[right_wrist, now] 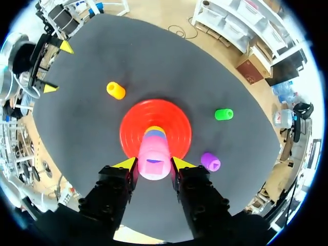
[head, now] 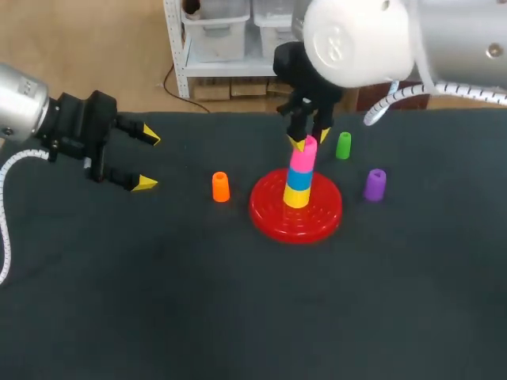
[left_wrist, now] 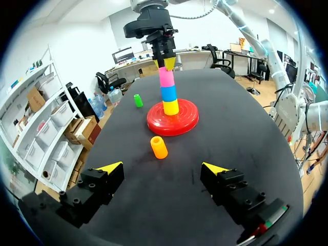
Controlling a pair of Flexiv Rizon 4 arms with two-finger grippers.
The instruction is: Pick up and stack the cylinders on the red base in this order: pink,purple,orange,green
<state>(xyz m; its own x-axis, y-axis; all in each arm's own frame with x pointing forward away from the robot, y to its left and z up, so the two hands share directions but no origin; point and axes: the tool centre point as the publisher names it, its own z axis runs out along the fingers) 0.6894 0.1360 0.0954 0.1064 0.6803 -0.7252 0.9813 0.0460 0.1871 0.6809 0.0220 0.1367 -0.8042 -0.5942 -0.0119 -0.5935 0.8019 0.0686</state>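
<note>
Now pinching the pink cylinder (head: 303, 156) from both sides with the right gripper (head: 310, 141), atop the blue and yellow pieces (head: 298, 187) on the red base (head: 320, 219), likely to seat it straight, with the left gripper (head: 146, 160) spread wide, well clear of the base.

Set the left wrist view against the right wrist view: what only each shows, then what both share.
Only the left wrist view: side-on, the pink cylinder on the blue cylinder on the yellow cylinder. Only the right wrist view: the purple cylinder beside the red base. Both: the base, orange cylinder, green cylinder, open left gripper, right gripper shut on the pink cylinder.
</note>
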